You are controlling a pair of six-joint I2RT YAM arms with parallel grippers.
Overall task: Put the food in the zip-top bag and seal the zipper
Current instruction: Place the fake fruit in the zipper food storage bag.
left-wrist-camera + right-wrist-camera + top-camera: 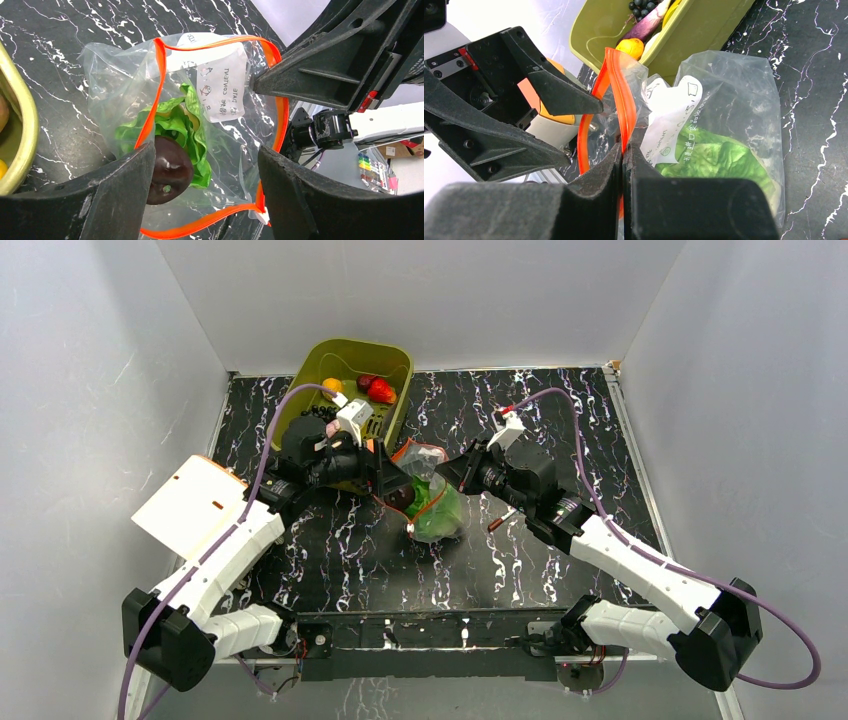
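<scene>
The clear zip-top bag (428,492) lies mid-table with its mouth held open, and the red-orange zipper (159,75) forms a wide loop. Inside are the green cabbage (176,124) and the dark purple ball (170,170). My left gripper (202,160) stands open at the mouth. The ball rests against its left finger (115,195), far from the other finger. My right gripper (623,152) is shut on the zipper strip (616,85) at the far rim and holds it up. A strawberry (381,390) and an orange piece (331,385) lie in the bin.
The olive-green bin (330,355) stands at the back, just behind the left gripper (385,480). It holds more toy food, among it dark grapes (640,7). A small red-and-white stick (498,523) lies on the marble tabletop (560,410), right of the bag. Grey walls enclose the table.
</scene>
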